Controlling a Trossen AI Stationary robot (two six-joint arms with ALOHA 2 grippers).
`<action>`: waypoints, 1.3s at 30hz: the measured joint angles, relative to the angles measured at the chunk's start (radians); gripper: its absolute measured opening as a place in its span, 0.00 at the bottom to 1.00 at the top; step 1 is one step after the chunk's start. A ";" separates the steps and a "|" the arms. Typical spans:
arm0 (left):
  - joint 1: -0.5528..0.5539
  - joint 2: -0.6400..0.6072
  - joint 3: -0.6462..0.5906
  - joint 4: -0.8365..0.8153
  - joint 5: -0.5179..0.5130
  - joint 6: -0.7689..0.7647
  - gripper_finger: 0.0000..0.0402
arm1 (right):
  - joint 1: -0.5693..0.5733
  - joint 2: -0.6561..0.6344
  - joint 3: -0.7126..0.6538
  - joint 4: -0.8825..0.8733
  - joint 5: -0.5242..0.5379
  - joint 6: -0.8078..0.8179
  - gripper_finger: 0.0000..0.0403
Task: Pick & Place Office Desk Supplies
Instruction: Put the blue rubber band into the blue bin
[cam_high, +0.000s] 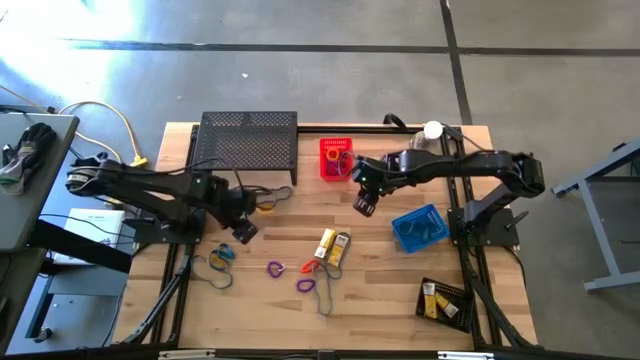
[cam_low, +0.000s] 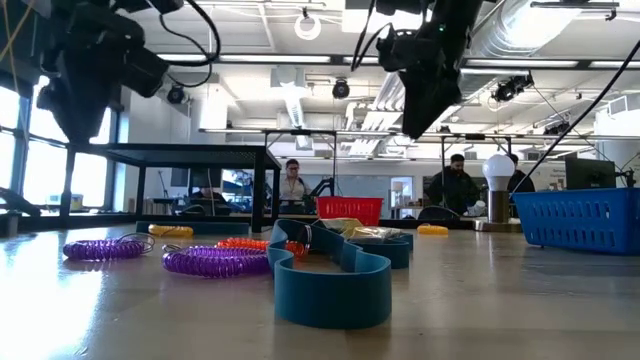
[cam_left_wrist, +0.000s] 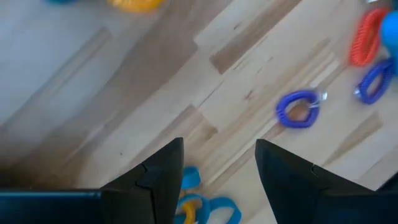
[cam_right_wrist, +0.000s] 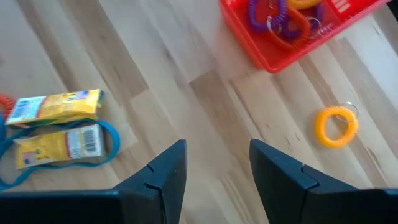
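Both the left gripper (cam_high: 244, 231) and right gripper (cam_high: 362, 205) are released, empty; move the left gripper toward the yellow loop near the black shelf

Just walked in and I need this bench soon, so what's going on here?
Two robot arms are sorting desk supplies, and neither holds anything now. The left end effector hangs open above the blue band loops. The right end effector hangs open near the red basket, which already holds coil loops. Purple coils, an orange coil and two yellow boxes lie loose on the table.
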 joint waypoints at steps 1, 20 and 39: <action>-0.018 0.004 0.000 -0.002 -0.011 -0.017 0.48 | 0.003 0.000 0.000 0.004 0.000 0.000 0.41; -0.076 0.130 -0.001 0.236 -0.221 0.174 0.48 | 0.019 0.000 0.000 0.009 -0.003 -0.001 0.41; 0.214 0.422 -0.001 0.524 -0.247 0.277 0.48 | 0.070 0.000 0.000 0.006 -0.003 0.000 0.41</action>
